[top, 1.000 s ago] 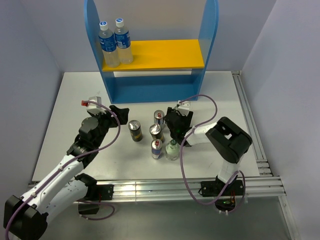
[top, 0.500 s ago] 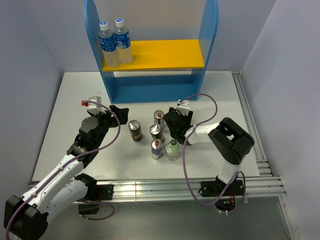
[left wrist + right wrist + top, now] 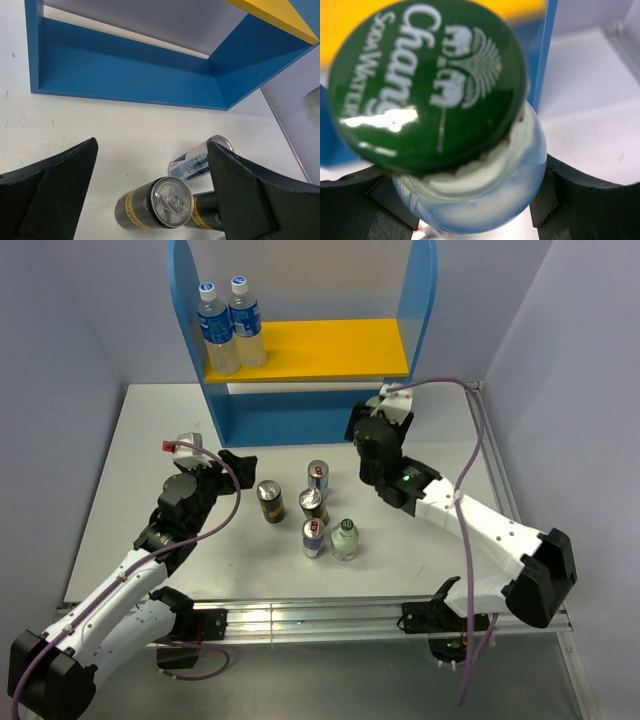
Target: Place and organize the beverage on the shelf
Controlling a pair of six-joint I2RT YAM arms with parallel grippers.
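Where its green cap (image 3: 427, 82) shows, the bottle (image 3: 490, 200) reads "Chang Soda Water".

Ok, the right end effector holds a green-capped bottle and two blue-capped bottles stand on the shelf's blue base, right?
No: the two blue-capped bottles stand on the yellow upper board, as the top external view shows. The rest holds.

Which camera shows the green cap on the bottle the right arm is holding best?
The right wrist view. There the green cap fills the picture, its white writing readable, with the bottle between the fingers. In the top view the right arm covers it. The left wrist view does not show it.
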